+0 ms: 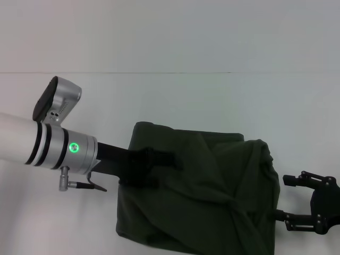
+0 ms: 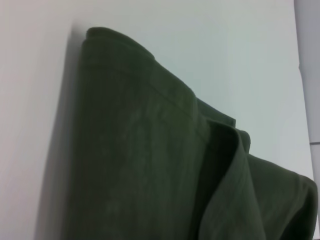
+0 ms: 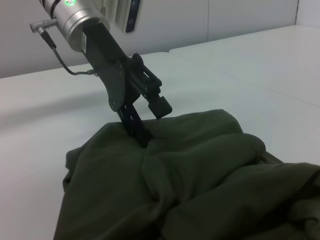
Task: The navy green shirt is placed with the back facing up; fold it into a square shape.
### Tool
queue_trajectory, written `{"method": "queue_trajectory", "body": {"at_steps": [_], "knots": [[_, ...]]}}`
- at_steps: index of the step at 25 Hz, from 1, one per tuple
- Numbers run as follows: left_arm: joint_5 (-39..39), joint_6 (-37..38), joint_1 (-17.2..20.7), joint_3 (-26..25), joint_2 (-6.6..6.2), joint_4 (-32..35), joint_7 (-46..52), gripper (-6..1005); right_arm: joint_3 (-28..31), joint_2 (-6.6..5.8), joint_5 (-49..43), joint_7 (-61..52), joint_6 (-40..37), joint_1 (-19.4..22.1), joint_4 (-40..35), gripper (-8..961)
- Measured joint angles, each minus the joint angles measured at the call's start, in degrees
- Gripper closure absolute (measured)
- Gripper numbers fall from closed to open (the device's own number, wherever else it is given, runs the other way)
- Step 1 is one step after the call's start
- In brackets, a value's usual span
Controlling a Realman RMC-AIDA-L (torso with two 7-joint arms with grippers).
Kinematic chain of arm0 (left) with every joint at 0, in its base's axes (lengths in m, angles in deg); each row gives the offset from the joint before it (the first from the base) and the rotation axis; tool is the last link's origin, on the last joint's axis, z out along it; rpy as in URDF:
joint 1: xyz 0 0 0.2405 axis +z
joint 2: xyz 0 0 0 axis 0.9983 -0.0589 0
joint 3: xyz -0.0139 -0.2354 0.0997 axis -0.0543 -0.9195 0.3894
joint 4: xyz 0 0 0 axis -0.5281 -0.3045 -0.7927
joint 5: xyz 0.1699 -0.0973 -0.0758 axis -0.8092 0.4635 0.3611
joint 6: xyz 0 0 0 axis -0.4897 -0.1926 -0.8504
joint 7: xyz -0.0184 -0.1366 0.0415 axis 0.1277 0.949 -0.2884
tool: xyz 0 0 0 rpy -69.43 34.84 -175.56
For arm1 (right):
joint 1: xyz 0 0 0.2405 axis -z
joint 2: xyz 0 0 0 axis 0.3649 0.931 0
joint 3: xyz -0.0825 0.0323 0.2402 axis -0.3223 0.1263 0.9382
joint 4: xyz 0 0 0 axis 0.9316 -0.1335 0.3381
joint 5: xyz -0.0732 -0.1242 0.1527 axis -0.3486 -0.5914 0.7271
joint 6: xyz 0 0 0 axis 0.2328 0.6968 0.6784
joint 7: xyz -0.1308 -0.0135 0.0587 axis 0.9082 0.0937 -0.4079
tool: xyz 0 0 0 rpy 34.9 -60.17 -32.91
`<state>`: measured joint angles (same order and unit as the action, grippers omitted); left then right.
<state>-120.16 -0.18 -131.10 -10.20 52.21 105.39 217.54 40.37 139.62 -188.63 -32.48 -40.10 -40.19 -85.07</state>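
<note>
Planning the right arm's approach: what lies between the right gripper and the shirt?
Nothing, in the head view, between right gripper and navy green shirt.

A plain white table (image 1: pixel 175 101) fills the head view from the upper third of the frame down. The navy green shirt (image 1: pixel 212 202) lies directly on it, a rumpled, roughly folded heap in the lower centre and lower right, its left edge fairly straight.
</note>
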Motion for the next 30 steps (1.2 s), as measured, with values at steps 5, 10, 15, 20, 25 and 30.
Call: {"method": "queue_trajectory", "body": {"at_steps": [5, 10, 15, 20, 25, 30], "knots": [[0.0, 0.0, -0.5, 1.1, 0.71, 0.0, 0.0, 216, 0.0, -0.01, -0.1, -0.2, 0.1, -0.1, -0.1, 41], [0.0, 0.0, -1.1, 1.1, 1.17, 0.0, 0.1, 219, 0.0, -0.01, -0.1, -0.4, 0.2, -0.1, -0.1, 41], [0.0, -0.3, -1.3, 1.2, 1.47, 0.0, 0.1, 222, 0.0, -0.01, -0.1, -0.4, 0.5, -0.1, -0.1, 41], [0.1, -0.4, -1.3, 1.2, 1.55, 0.1, -0.2, 225, 0.0, -0.01, -0.1, -0.5, 0.6, -0.1, -0.1, 41], [-0.8, -1.3, -1.5, 1.9, 1.61, 0.4, -0.5, 270, 0.1, -0.01, -0.1, -0.5, 0.6, -0.1, -0.1, 41], [-1.5, -2.3, -1.5, 2.0, 1.66, 0.3, -0.5, 466, 0.7, -0.01, -0.1, -0.5, 0.5, 0.0, -0.1, 42]]}}
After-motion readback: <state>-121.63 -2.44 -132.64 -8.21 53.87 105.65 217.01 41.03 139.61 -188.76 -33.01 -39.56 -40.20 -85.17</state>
